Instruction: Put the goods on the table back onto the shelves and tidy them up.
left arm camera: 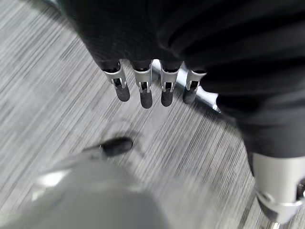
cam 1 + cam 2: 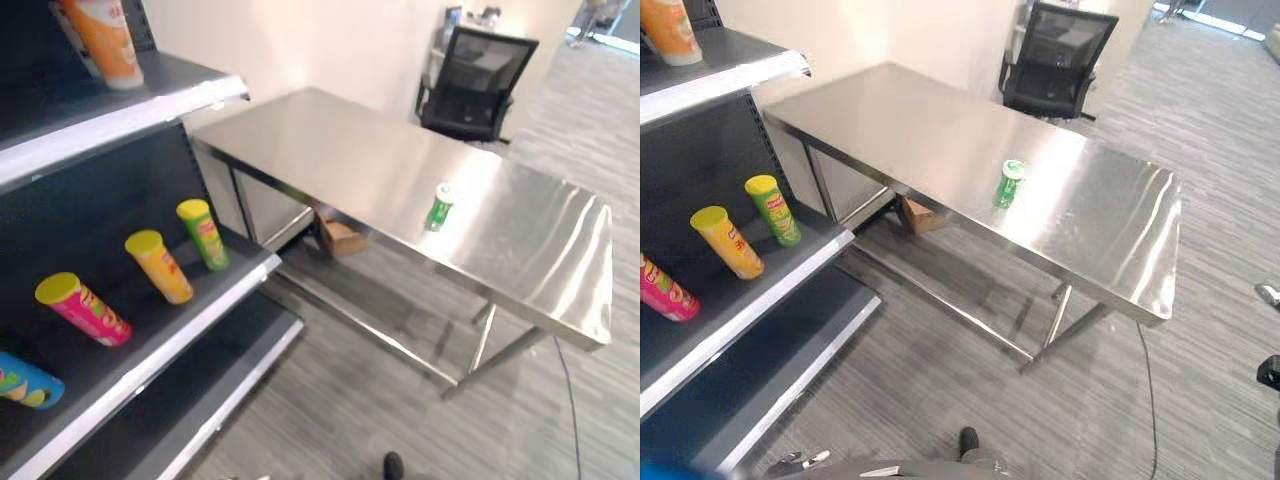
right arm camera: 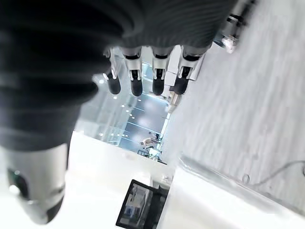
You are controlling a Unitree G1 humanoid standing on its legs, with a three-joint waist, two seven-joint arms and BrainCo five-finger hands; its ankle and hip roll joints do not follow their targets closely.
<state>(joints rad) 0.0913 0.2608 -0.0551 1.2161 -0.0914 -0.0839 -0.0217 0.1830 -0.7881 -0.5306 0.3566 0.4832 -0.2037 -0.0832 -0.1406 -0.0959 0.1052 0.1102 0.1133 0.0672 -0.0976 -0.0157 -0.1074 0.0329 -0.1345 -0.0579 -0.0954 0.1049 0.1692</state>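
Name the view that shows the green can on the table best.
The right eye view: the green can lies unblocked near the middle, on the steel table. The left eye view shows it too, further right. In the wrist views I cannot make it out.

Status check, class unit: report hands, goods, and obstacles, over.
Left hand and right hand open, empty. Green can lying on table, untouched. Nothing near the can.

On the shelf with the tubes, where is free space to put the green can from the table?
On the middle shelf, the front corner right of the green tube is bare, as is the strip along its front edge. The shelf below is bare too. It is crowded from the green tube past the yellow tube to the pink tube. The green can lies on the table.
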